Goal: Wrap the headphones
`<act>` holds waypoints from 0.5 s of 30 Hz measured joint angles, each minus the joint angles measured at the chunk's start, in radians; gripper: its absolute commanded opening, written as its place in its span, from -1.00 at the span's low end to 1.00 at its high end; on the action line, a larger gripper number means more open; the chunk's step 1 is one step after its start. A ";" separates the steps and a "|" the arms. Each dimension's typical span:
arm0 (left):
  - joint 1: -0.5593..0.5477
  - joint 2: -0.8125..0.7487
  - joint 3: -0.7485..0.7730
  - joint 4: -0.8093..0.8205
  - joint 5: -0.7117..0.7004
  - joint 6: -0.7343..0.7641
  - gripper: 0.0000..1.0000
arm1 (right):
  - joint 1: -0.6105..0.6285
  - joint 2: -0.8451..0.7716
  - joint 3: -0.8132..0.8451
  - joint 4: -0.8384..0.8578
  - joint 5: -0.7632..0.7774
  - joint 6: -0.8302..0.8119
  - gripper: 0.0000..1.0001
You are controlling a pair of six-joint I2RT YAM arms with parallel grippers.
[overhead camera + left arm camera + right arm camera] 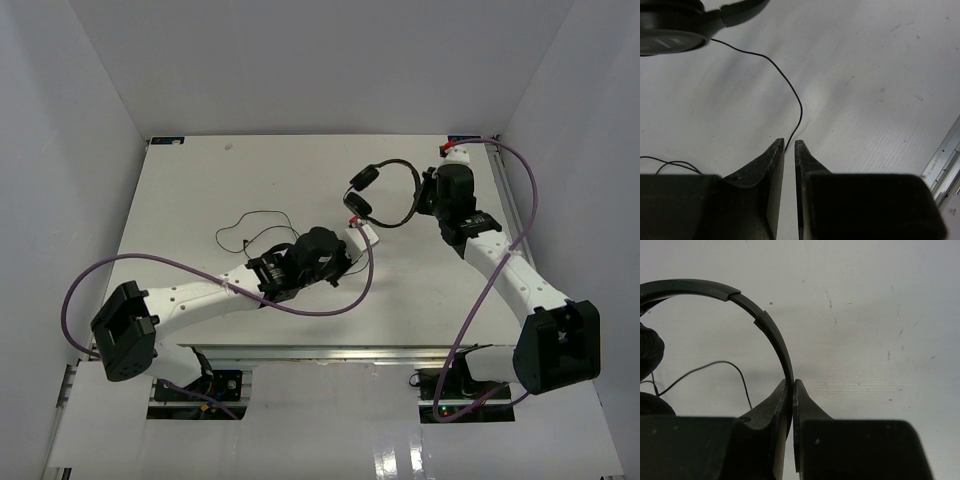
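White surface (200, 190) is beneath the headphones (385, 190), cord (219, 238) trailing to their left. Left wrist: the left hand (789, 145) is reaching for that thin, limp cord below an earcup (670, 37). Right wrist: the right hand (791, 385) is clamping the stiff, light headband (775, 337), seemingly the surest hold.

The table (200, 180) was a flat white surface, lightly scuffed and specked, with the headphones (365, 178) over its far right portion; contact between the earcups and the surface could not be confirmed. To the left of the headphones and nearer the front edge, the thin black cord (800, 107) lay slack on the surface in loose loops. Nearer than the headphones, a purple cable (310, 312) hung in a curve above the surface, and blue tape (165, 141) marked the far corner well to their left.
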 measured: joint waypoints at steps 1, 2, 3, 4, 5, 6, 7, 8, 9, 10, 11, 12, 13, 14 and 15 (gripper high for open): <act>0.000 -0.012 0.008 -0.019 -0.008 0.013 -0.49 | 0.006 0.000 -0.008 0.007 0.013 -0.018 -0.85; 0.000 -0.025 0.016 -0.037 -0.016 0.026 -0.49 | 0.012 -0.001 -0.016 0.015 0.026 -0.038 -0.85; 0.000 -0.038 0.027 -0.055 -0.024 0.040 -0.49 | 0.017 -0.001 -0.024 0.023 0.039 -0.059 -0.85; 0.000 -0.051 0.037 -0.069 -0.031 0.052 -0.49 | 0.021 -0.002 -0.030 0.028 0.048 -0.074 -0.85; 0.000 -0.061 0.046 -0.082 -0.039 0.065 -0.49 | 0.025 -0.003 -0.038 0.036 0.060 -0.089 -0.85; 0.000 -0.069 0.053 -0.087 -0.043 0.072 -0.48 | 0.029 -0.005 -0.046 0.041 0.067 -0.101 -0.85; 0.000 -0.077 0.060 -0.091 -0.046 0.077 -0.46 | 0.033 -0.007 -0.053 0.045 0.074 -0.112 -0.85; 0.000 -0.084 0.066 -0.094 -0.048 0.081 -0.42 | 0.035 -0.011 -0.061 0.050 0.080 -0.121 -0.85; 0.000 -0.090 0.069 -0.097 -0.049 0.084 -0.29 | 0.036 -0.015 -0.068 0.056 0.083 -0.129 -0.85; 0.000 -0.095 0.070 -0.101 -0.049 0.085 -0.10 | 0.036 -0.020 -0.075 0.058 0.083 -0.133 -0.85; 0.000 -0.101 0.066 -0.099 -0.048 0.085 0.10 | 0.036 -0.028 -0.081 0.060 0.079 -0.137 -0.85; 0.001 -0.109 0.054 -0.092 -0.047 0.083 0.21 | 0.036 -0.037 -0.086 0.062 0.071 -0.141 -0.85; 0.002 -0.123 0.029 -0.081 -0.044 0.083 0.31 | 0.036 -0.050 -0.087 0.062 0.061 -0.147 -0.85; 0.005 -0.138 -0.001 -0.068 -0.039 0.081 0.39 | 0.036 -0.063 -0.087 0.062 0.046 -0.153 -0.85; 0.010 -0.156 -0.043 -0.050 -0.031 0.075 0.43 | 0.036 -0.079 -0.087 0.063 0.022 -0.159 -0.85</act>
